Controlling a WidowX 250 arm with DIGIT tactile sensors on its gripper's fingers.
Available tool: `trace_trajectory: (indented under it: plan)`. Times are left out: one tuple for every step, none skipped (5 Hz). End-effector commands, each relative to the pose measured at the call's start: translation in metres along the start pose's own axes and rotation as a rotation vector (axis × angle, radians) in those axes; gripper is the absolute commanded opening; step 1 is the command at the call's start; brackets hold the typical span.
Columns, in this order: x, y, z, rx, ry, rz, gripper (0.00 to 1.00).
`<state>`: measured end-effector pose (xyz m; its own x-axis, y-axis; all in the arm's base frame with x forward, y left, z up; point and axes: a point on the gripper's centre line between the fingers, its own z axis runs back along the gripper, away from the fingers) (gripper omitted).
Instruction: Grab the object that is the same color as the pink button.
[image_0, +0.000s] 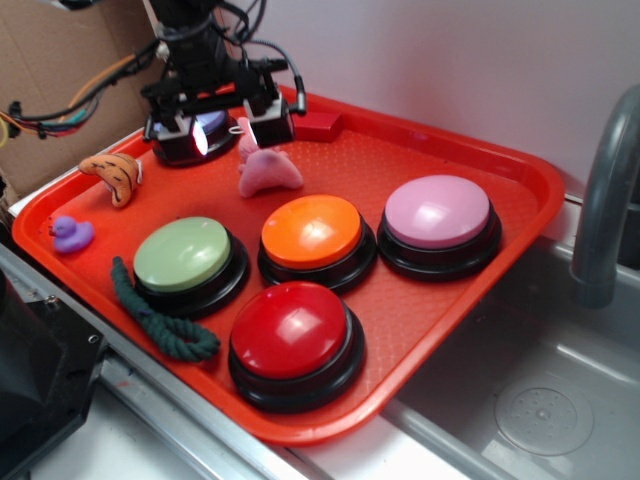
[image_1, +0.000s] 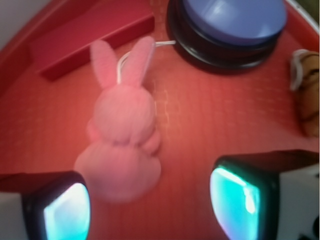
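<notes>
Beside a grey sink (image_0: 560, 400) and its curved faucet (image_0: 605, 200), a red plastic tray (image_0: 500, 170) carries a spread of dome push-buttons and small toys. Largest are the buttons: a red button (image_0: 292, 335) nearest the front edge, a green button (image_0: 187, 258), an orange button (image_0: 315, 235), the pink button (image_0: 440, 215) toward the right rim, and a blue-purple button (image_1: 232, 25) at the back, partly hidden under the arm in the exterior view. A dark green rope (image_0: 160, 320) curls along the front left edge. The WidowX gripper (image_0: 225, 125) hangs over the back of the tray with its jaws spread apart and nothing between them. The pink plush bunny (image_1: 122, 140) lies on the tray floor just beside the gripper, ears pointing toward the back rim, a white loop (image_1: 125, 60) between them. An orange striped plush (image_0: 112, 172) and a small purple rubber duck (image_0: 70, 233) sit at far left.
</notes>
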<state>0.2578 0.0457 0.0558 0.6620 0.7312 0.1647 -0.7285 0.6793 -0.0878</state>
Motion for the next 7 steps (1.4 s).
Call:
trace_trajectory:
  plan:
    - [0.015, 0.002, -0.027, -0.066, -0.017, -0.026, 1.00]
    - [0.014, 0.002, -0.032, -0.085, -0.015, -0.030, 0.79]
    - [0.014, 0.002, -0.033, -0.069, -0.024, -0.044, 0.00]
    - [0.015, 0.000, -0.030, -0.052, -0.003, -0.091, 0.00]
    - [0.017, -0.001, -0.010, -0.041, 0.040, -0.222, 0.00]
    - [0.013, -0.006, 0.027, -0.020, 0.049, -0.356, 0.00]
    - [0.000, -0.017, 0.075, -0.073, 0.065, -0.545, 0.00]
